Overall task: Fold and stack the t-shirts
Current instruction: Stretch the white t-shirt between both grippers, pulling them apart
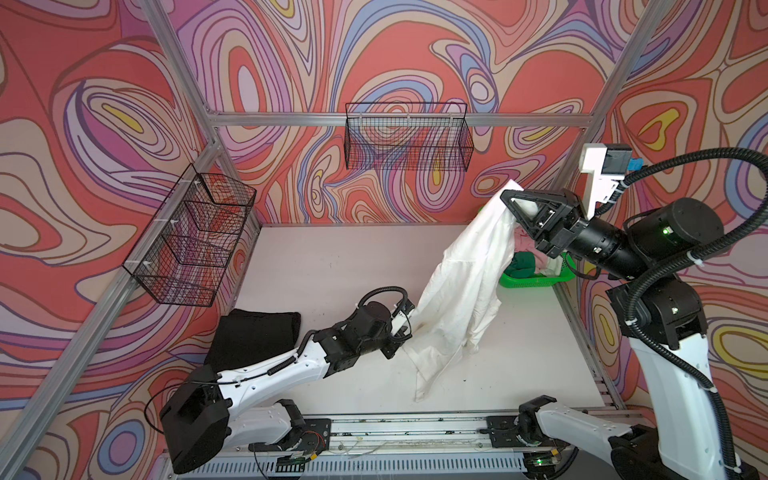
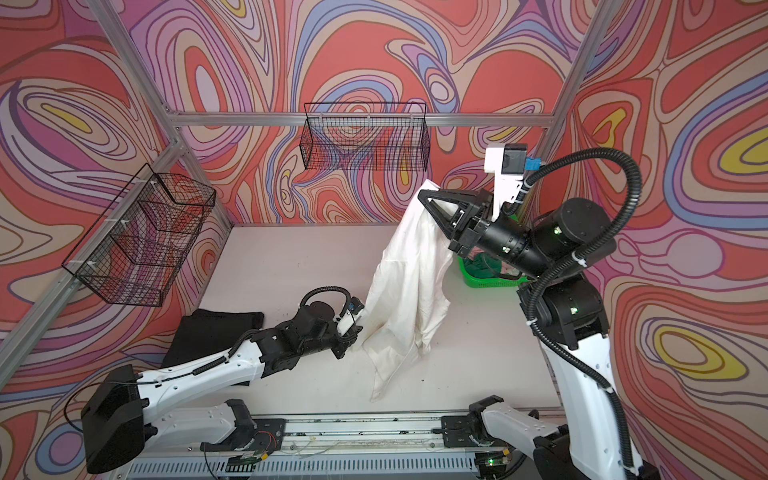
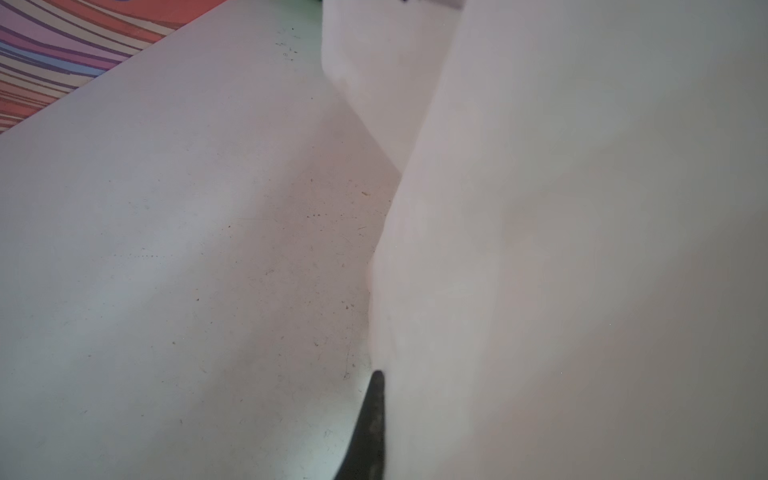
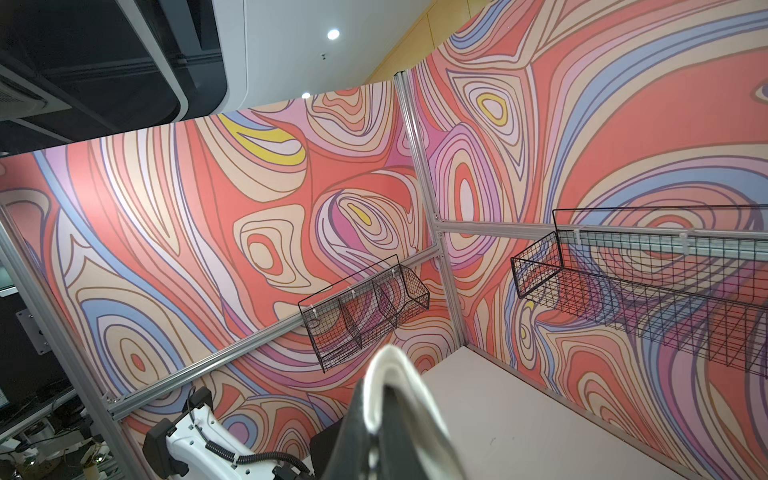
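The white shirt hangs in the air just beside the basket, on the side toward the middle of the table. Its lowest folds trail on the table. The right gripper is high above the basket's near rim, jaws closed on a small bunch of the shirt's top edge. In the right wrist view the cloth curls over the fingertip.

The left gripper is low, between the basket and the black shirt, and is closed on the white shirt's side edge. In the left wrist view only 1 dark finger shows, and cloth covers the rest.

The black shirt lies folded flat, well apart from the basket at the table's opposite side. Pink and dark green shirts are piled inside the basket.

Likely step: spreading the white shirt between 2 grips before laying it flat.

Risks:
- The right pinch looks shallow, so a pull from the left arm could strip the cloth out and drop the shirt in a heap.
- The left gripper may hold 2 layers or a sleeve, so the shirt would land twisted.
- The hanging cloth is close enough to the basket to snag its rim and drag it.
- Cloth fills much of the left wrist view, so that grip is hard to check.
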### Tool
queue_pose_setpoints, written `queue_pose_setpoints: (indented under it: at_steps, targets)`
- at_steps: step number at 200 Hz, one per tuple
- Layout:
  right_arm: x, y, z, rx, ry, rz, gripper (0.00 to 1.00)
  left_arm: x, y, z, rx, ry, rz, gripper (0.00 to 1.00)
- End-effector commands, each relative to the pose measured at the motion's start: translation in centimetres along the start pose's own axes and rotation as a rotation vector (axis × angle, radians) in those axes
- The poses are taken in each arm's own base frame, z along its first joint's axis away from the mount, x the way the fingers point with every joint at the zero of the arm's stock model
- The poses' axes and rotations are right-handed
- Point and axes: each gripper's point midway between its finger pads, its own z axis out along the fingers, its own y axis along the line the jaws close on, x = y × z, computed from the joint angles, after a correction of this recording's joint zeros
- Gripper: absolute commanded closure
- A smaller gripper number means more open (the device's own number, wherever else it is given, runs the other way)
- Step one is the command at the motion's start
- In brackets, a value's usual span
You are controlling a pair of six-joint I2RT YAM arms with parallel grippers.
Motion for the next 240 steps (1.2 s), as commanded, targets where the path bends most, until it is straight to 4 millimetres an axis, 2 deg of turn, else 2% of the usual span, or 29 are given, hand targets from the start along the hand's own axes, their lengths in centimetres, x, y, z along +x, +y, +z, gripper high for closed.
queue_pose_setpoints:
  at_steps: [1,16,27,38,57,73,99,137,167,187,199,215,240]
  targets:
    - [-1.9,1.2,-0.9,0.011,-0.064,-0.058,1.00,-0.1,0.4,-0.8,-0.029,0.029,0.018,1.00]
    - [-2.4,1.0,-1.4,0.054,-0.081,-0.077,1.00,-0.4,1.0,-2.0,-0.058,0.038,0.023,1.00]
    - [-3.0,0.5,-1.9,0.112,-0.100,-0.092,1.00,-1.1,2.2,-3.8,-0.129,0.028,0.024,1.00]
    - [-3.7,-0.1,-2.5,0.179,-0.130,-0.108,1.00,-3.0,3.7,-6.9,-0.216,-0.043,0.029,1.00]
    - [-5.1,-0.7,-3.8,0.274,-0.194,-0.133,1.00,-7.0,6.4,-13.5,-0.376,-0.209,0.010,1.00]
    - [-6.4,-0.6,-5.0,0.326,-0.253,-0.151,1.00,-9.5,7.3,-18.6,-0.437,-0.294,0.023,1.00]
    - [-8.6,0.5,-7.2,0.384,-0.343,-0.181,1.00,-12.5,8.5,-25.4,-0.529,-0.369,0.033,1.00]
    - [-12.3,3.8,-10.8,0.430,-0.458,-0.246,1.00,-16.8,9.0,-36.8,-0.601,-0.564,0.029,1.00]
    - [-13.9,6.4,-12.5,0.387,-0.522,-0.241,1.00,-18.5,8.3,-42.7,-0.566,-0.650,0.016,1.00]
    - [-14.1,6.9,-12.8,0.376,-0.527,-0.226,1.00,-19.3,8.0,-45.4,-0.554,-0.704,0.010,1.00]
    - [-13.7,6.4,-12.5,0.387,-0.508,-0.215,1.00,-19.6,8.2,-45.8,-0.571,-0.701,0.028,1.00]
    - [-12.1,4.2,-11.5,0.428,-0.454,-0.184,1.00,-19.6,8.6,-44.2,-0.603,-0.640,0.054,1.00]
    - [-7.7,-0.8,-9.4,0.510,-0.343,-0.113,1.00,-18.8,9.5,-38.5,-0.651,-0.502,0.108,1.00]
